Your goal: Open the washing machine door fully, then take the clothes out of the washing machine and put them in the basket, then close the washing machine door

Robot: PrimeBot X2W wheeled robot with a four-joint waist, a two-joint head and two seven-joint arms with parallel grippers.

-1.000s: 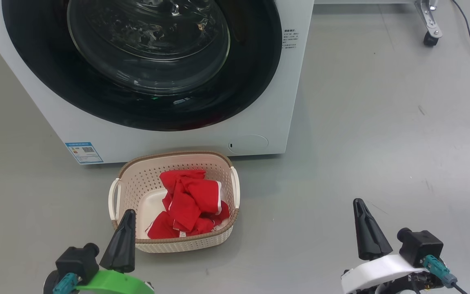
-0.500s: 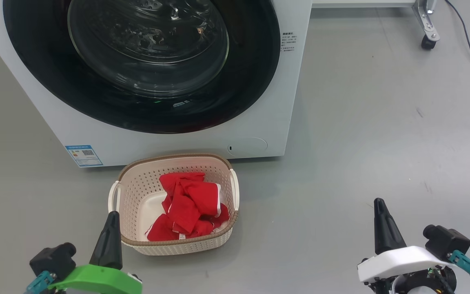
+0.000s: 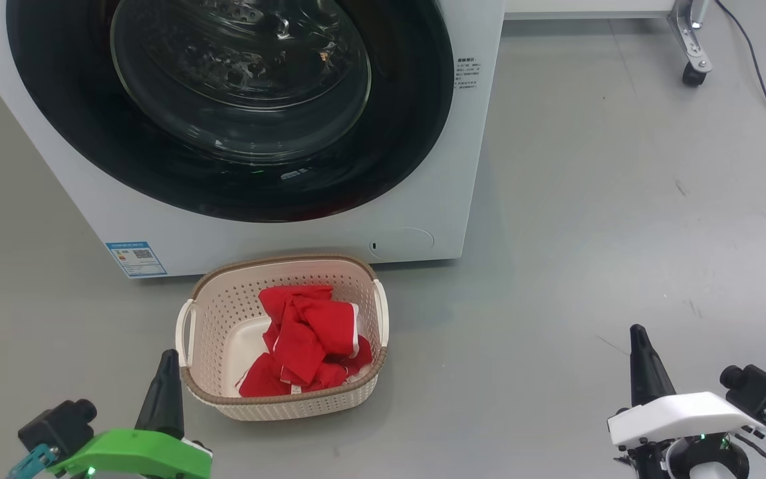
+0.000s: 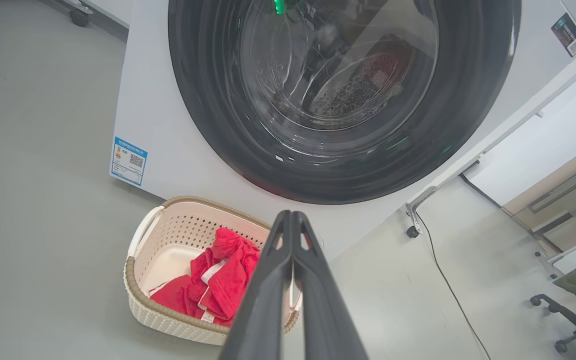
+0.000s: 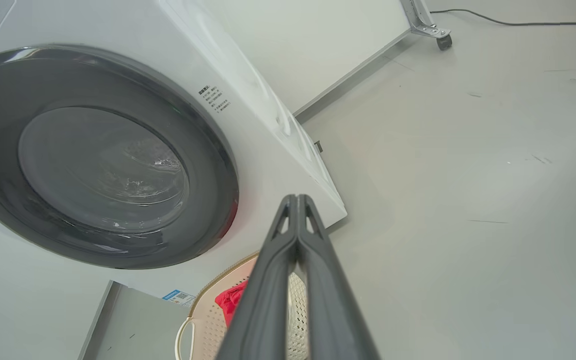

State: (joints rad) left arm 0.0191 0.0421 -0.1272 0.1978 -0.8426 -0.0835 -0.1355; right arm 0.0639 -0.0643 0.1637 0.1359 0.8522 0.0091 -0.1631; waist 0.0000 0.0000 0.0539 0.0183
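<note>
Pinching nothing: jaws of the left gripper (image 3: 169,362) are pressed flat together, tips pointing toward the machine. The right gripper (image 3: 638,340) has the same narrow, empty jaws and stands well off to the other side over bare floor.

Just ahead of the left tips, slightly to their right, is the basket (image 3: 290,407). Its near corner is close to the fingers but not touching. Handles face left and right. The clothes (image 3: 306,332) lie bunched inside, toward the right wall, with no clear long axis to the heap.

Beyond the basket is the washing machine (image 3: 290,236). The washing machine door (image 3: 396,153) looks seated flush in the front panel, with a dark red patch visible through the glass.

Judgement: all three steps read as done. If the door needs a last press, it lies up and forward of both arms. The left is the nearer, and the basket sits between that arm and the panel.
</note>
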